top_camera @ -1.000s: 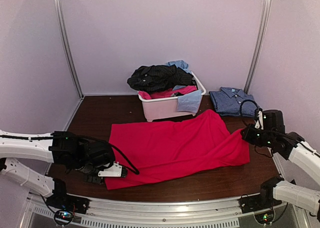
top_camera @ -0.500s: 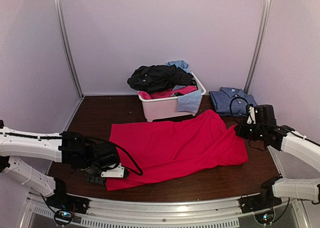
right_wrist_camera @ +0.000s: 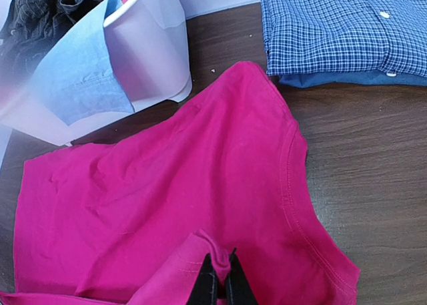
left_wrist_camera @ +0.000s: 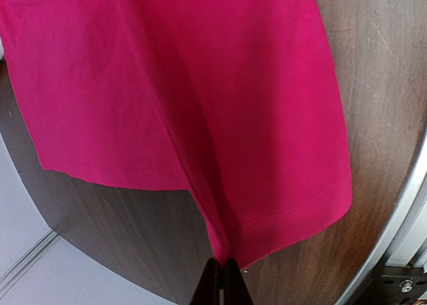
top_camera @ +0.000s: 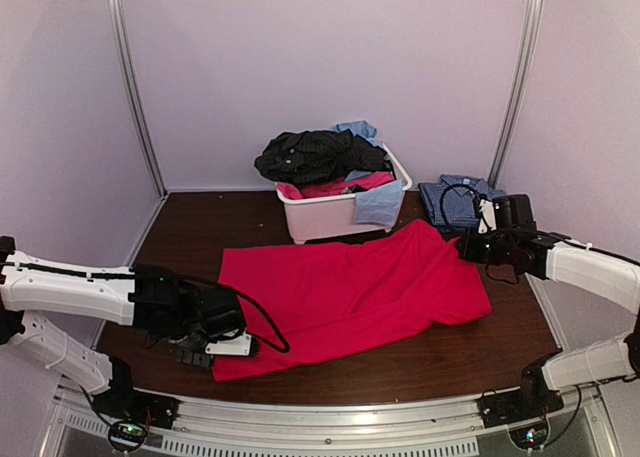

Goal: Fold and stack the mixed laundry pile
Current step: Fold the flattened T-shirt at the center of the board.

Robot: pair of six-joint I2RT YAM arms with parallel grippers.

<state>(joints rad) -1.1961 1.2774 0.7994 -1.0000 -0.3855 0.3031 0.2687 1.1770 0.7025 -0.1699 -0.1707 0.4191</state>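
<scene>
A bright pink-red shirt (top_camera: 350, 292) lies spread on the dark wooden table. My left gripper (top_camera: 243, 345) is shut on its near-left hem corner (left_wrist_camera: 227, 248). My right gripper (top_camera: 466, 247) is shut on a pinch of its right edge (right_wrist_camera: 220, 261) and holds that edge lifted and folded inward. The rest of the laundry pile, black pinstriped cloth (top_camera: 310, 155), light blue cloth (top_camera: 378, 203) and more pink-red cloth, fills the white tub (top_camera: 335, 215) at the back. A folded blue checked shirt (top_camera: 455, 201) lies right of the tub, clear in the right wrist view (right_wrist_camera: 343, 28).
The booth's pale walls close in the back and both sides. A metal rail (top_camera: 330, 427) runs along the table's near edge. The tub's wall (right_wrist_camera: 147, 51) with the light blue cloth (right_wrist_camera: 80, 71) hanging over it stands just beyond the pink-red shirt.
My right gripper has moved left and toward the back, carrying the shirt's right edge inward over the shirt. My left gripper has shifted slightly right with the hem corner.
</scene>
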